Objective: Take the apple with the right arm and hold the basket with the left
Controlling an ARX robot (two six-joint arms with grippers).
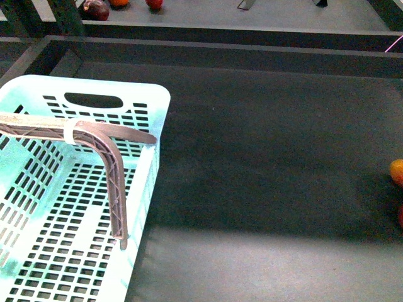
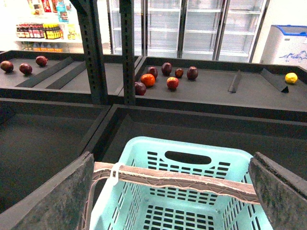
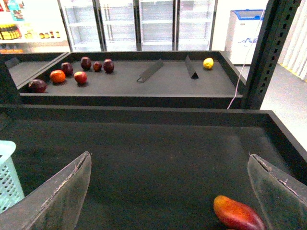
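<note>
Apple (image 2: 172, 83) sits on the far shelf (image 2: 216, 93) beyond the basket (image 2: 201, 143), among darker fruit (image 2: 192, 73). Both pincers gape wide, empty. Above the basket's handle (image 2: 192, 181), the left gripper (image 2: 171, 157) should close mid-bar; the right gripper (image 3: 169, 155) has fruit close by, at its lower right.

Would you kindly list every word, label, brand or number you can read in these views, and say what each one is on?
No text can be read in any view.
Shop shelf bottles: labels too small and blurred to read.
Chest freezer: blue picture on its front, no legible lettering.
Basket: no print visible.
</note>
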